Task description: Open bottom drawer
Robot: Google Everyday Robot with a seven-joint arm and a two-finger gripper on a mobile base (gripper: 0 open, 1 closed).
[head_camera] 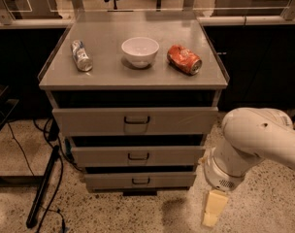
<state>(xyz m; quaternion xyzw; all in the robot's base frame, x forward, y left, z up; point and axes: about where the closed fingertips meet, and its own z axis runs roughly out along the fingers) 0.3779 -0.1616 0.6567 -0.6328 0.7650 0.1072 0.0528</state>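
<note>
Grey metal makes up the table (108,79), which has three drawers stacked under its top. The bottom drawer (108,180) is the lowest and slimmest of them, just above the floor, with a small dark handle (140,181) at the middle of its front. Its front sits about in line with the middle drawer (104,156) above it, and none of its tray shows, so I judge it closed and the opening not yet begun.

Nothing touches the handle. The claw (213,208) hangs off the table's lower right corner, close to the floor and pointing down, at the end of the white arm (256,140) that stands to the right of the table. The claw is fully open; it grasps nothing that shows.

Seen from the claw, the bottom drawer lies to the left and slightly higher, with its handle well apart across the right half of the front. Left to do, as I judge it: bring the claw in front of the table, catch the handle, and pull the drawer out.

On the table's top lie a crushed silver can (81,55), a white bowl (140,51) and a red can (184,59).
</note>
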